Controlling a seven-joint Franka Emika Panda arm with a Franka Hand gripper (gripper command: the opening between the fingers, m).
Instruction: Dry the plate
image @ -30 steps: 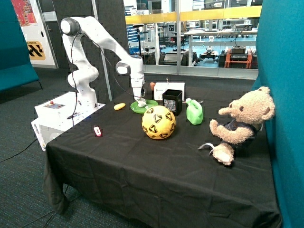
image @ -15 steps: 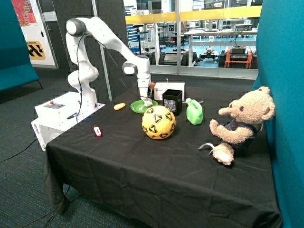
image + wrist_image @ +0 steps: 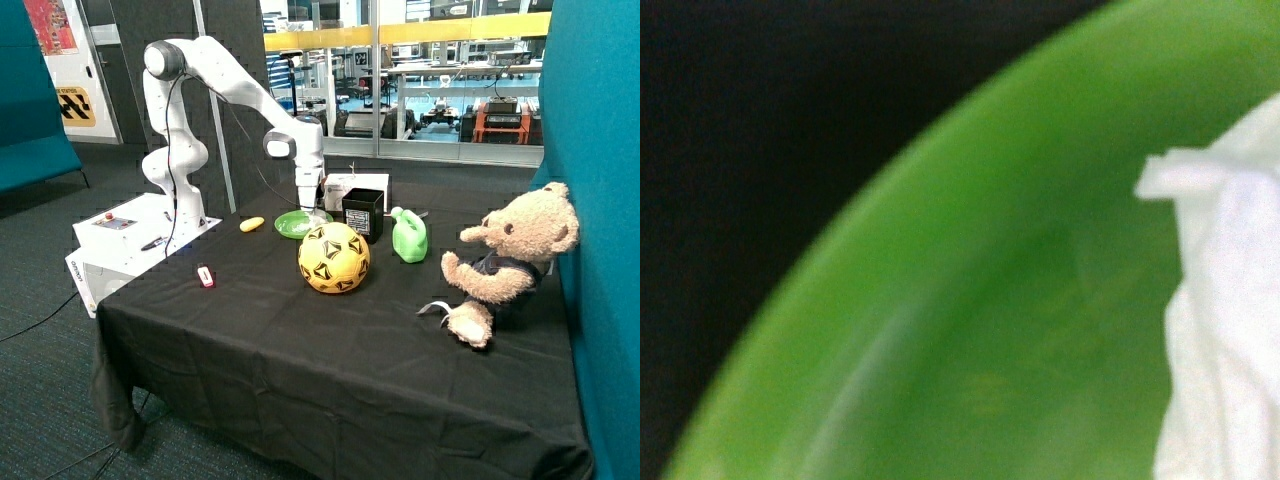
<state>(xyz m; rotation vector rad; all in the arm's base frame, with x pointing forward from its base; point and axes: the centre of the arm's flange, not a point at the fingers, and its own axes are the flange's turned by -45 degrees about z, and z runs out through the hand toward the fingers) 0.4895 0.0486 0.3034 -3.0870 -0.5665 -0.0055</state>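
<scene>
Plate sits upper centre of the outside frame, behind the yellow football. Gripper presses a white tissue onto it, presumably to wipe it dry; jaw state: closed on the tissue.

the arm reaches out, its hand pointing straight down.
</scene>
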